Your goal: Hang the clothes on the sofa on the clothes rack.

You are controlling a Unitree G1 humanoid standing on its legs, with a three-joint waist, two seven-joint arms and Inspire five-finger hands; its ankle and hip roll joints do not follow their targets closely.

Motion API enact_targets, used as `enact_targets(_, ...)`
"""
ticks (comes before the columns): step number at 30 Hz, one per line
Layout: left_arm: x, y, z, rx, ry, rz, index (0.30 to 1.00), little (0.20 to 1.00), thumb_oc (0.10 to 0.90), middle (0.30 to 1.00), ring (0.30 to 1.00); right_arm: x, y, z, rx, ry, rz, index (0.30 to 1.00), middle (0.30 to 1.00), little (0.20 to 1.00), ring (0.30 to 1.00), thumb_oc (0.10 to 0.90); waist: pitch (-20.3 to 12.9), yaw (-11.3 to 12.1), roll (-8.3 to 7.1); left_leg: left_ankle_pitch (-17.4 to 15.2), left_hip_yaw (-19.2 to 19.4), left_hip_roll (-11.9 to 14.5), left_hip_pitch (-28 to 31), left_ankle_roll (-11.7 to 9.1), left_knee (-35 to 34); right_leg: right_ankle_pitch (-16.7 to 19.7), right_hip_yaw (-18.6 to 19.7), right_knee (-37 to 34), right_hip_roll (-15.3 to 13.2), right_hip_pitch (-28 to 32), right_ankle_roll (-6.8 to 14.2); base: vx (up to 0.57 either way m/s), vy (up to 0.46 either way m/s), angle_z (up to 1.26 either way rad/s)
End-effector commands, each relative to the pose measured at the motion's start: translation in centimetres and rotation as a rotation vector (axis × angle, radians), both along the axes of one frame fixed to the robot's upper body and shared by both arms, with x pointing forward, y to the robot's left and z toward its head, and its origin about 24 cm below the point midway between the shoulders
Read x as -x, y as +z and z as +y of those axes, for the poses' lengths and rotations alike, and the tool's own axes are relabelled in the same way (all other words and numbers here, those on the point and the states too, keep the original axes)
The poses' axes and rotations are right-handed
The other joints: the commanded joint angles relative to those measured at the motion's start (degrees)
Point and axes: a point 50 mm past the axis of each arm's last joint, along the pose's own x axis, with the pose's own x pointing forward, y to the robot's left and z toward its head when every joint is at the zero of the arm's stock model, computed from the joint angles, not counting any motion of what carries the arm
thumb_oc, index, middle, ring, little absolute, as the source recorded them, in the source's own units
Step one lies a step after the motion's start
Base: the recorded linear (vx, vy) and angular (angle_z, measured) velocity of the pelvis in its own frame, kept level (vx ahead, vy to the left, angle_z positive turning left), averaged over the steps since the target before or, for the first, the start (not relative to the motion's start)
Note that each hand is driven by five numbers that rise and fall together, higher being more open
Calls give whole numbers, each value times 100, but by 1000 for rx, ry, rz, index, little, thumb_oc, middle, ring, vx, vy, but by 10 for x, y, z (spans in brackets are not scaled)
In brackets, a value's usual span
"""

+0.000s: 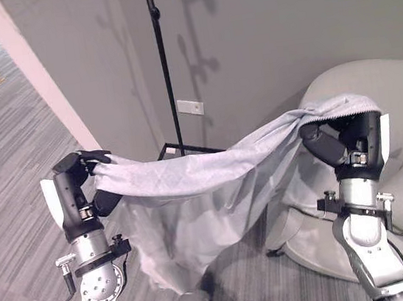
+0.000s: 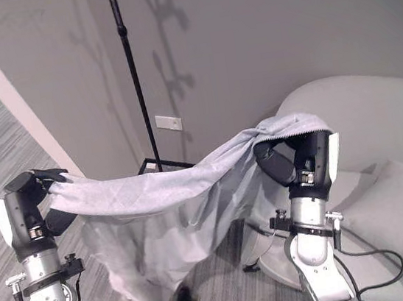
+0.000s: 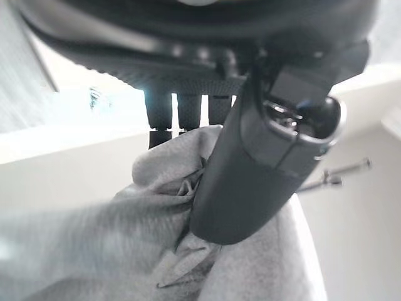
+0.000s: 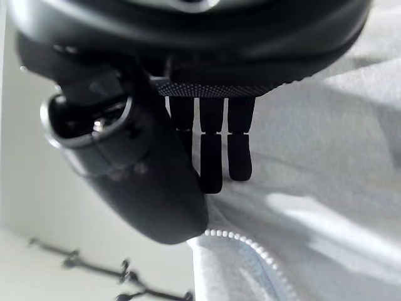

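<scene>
wall: grey, behind everything
wall plate: white outlet, low on wall
floor: grey striped carpet
corner trim: pale strip along wall edge, w/ corridor beyond, upper left

Both arms are raised, forearms upright, held wide apart. The left robot hand is up at the left, fingers and thumb curled, pinching grey cloth. The right robot hand stands a touch higher at the right, thumb and fingers clamped on the cloth's other end.
</scene>
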Motion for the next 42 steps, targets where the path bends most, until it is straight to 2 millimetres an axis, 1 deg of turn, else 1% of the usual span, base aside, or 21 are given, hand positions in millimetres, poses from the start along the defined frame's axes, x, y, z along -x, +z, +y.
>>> enact_targets(1,-4,53,5,-92,-34,-283,300,300,400,300,300,-4,44,3,96,23,-249,300,300,300,300,400,-529,-55,-467,297,-52,-201,322,142,-58,333,-93,-609,-443,465,453,205,196,-24)
enact_targets(2,-6,53,6,-107,-30,-277,300,300,400,300,300,-5,45,5,105,27,-252,300,300,300,300,400,-546,-48,-492,248,-57,-194,409,183,-74,271,-80,-334,-488,396,481,380,352,-21)
enact_targets(3,-10,57,8,-142,-16,-287,300,300,400,300,300,-9,48,15,128,66,-265,300,300,300,300,400,-444,-2,-503,-3,44,-172,671,381,31,642,-254,850,-727,78,685,234,219,-21)
enact_targets(6,-10,59,8,-145,-14,-295,300,300,400,300,300,-11,49,18,136,71,-269,300,300,300,300,400,-335,44,-505,-67,127,-175,748,464,91,783,-280,1455,-852,-170,742,91,140,-62)
enact_targets(7,-12,59,6,-154,-20,-292,300,300,400,300,300,-13,48,23,144,86,-262,300,300,300,300,400,-279,44,-434,-102,164,-92,935,542,40,1095,-694,2034,-1056,-410,776,55,115,-20)
enact_targets(9,-12,60,6,-206,-25,-286,300,300,400,300,300,-12,47,23,153,99,-259,300,300,300,300,400,-292,4,-442,-144,153,-35,1141,555,-97,1157,-1027,2209,-1245,-607,775,170,131,-11)
enact_targets(11,-12,62,6,-227,-22,-290,300,300,400,300,300,-11,47,22,157,97,-258,300,300,300,300,400,-302,-24,-467,-168,73,-17,1226,537,-157,1125,-1106,2075,-1235,-704,765,184,18,3)
enact_targets(14,-14,72,11,-318,36,-331,300,300,400,300,300,-16,50,12,178,54,-264,300,300,300,300,400,-286,-151,-582,-302,-179,-5,1424,443,-253,1069,-1071,993,-1046,-932,755,217,-98,25)
enact_targets(15,-17,86,21,-371,133,-403,300,300,400,300,300,-21,55,10,173,27,-292,300,300,300,300,400,-265,-225,-654,-429,-340,15,1622,382,-335,1294,-892,149,-893,-1121,846,278,-89,43)
enact_targets(17,-24,113,31,-489,292,-547,300,300,400,300,300,-31,67,13,203,21,-337,300,300,300,300,400,-252,-322,-705,-578,-550,82,1938,311,-406,1679,-586,-340,-700,-1324,989,349,-71,41)
enact_targets(20,-29,127,33,-531,357,-616,300,300,400,300,300,-36,73,15,209,32,-364,300,300,300,300,400,-229,-341,-747,-696,-575,138,2008,271,-407,1589,-545,-548,-621,-1198,951,258,-80,35)
enact_targets(21,-29,153,41,-604,486,-734,300,300,400,300,300,-40,80,19,229,82,-383,300,300,300,300,400,-544,-282,-918,-1005,-589,357,2165,162,-225,1514,-410,-644,-538,-878,861,359,-152,28)
enact_targets(24,-26,174,41,-614,525,-831,300,300,400,300,300,-41,87,19,248,108,-411,300,300,300,300,400,-701,-298,-932,-887,-635,541,2060,-3,260,1461,-482,-817,-456,-630,820,347,-134,36)
enact_targets(27,-25,201,45,-647,614,-955,300,300,400,300,300,-44,106,23,245,136,-493,300,300,300,300,400,-578,-250,-1072,-341,-311,729,1135,-230,1892,1441,-643,-929,-565,-289,704,204,-85,33)
enact_targets(29,-22,210,56,-680,681,-957,300,300,400,300,300,-47,117,27,241,137,-535,300,300,300,300,400,-523,-190,-1119,-414,56,934,705,-77,2497,1294,-677,-986,-588,-169,635,108,-9,4)
enact_targets(30,-24,214,65,-690,732,-936,300,300,400,300,300,-48,123,28,266,125,-560,300,300,300,300,400,-526,-228,-1121,-378,474,1347,464,-74,2423,1167,-764,-1027,-661,-61,640,87,16,-1)
enact_targets(34,-27,226,79,-760,819,-909,300,300,400,300,300,-48,135,28,318,105,-605,300,300,300,300,400,-576,-200,-1069,-473,852,1511,330,-227,1385,1043,-822,-1111,-766,80,667,119,140,26)
enact_targets(37,-22,238,87,-849,872,-911,300,300,400,300,300,-52,146,30,338,84,-643,300,300,300,300,400,-552,7,-891,175,612,1308,143,-458,200,888,-738,-1121,-716,249,666,125,217,1)
enact_targets(40,-22,245,93,-886,902,-899,300,300,400,300,300,-58,153,36,351,67,-663,300,300,300,300,400,-491,72,-832,416,315,1217,56,-549,-255,738,-661,-994,-718,317,629,98,153,-19)
enact_targets(41,-26,243,98,-894,899,-848,300,300,400,300,300,-65,161,36,394,4,-674,300,300,300,300,400,-496,174,-761,520,-126,1146,-21,-607,-488,615,-503,-933,-729,421,628,139,205,4)
enact_targets(42,-28,241,103,-883,907,-817,300,300,400,300,300,-70,162,35,419,-32,-659,300,300,300,300,400,-533,176,-734,565,-204,1157,16,-642,-603,583,-489,-916,-749,462,637,141,204,-1)
